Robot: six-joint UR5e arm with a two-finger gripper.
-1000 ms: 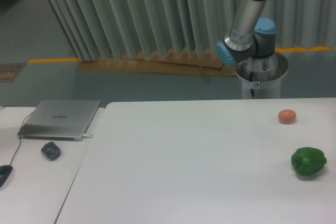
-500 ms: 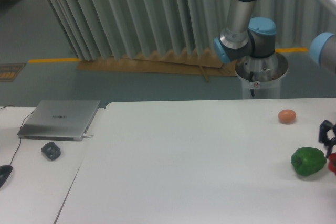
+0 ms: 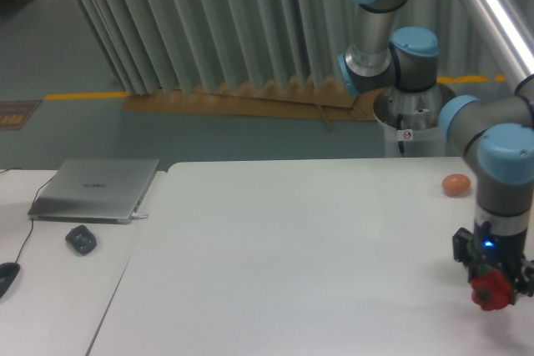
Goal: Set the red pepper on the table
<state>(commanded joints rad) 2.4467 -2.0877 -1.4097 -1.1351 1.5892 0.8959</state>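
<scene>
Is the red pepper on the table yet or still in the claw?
In the claw: its fingers are shut around the red pepper, low over the table. It is not touching the surface.

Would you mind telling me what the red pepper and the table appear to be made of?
The red pepper, held in the gripper, looks like glossy moulded plastic, though real produce is possible: its colour is an even, saturated red. The table looks like matte white laminate: flat, uniform, without reflections.

Glossy red pepper [image 3: 491, 289], white table [image 3: 292, 264]
</scene>
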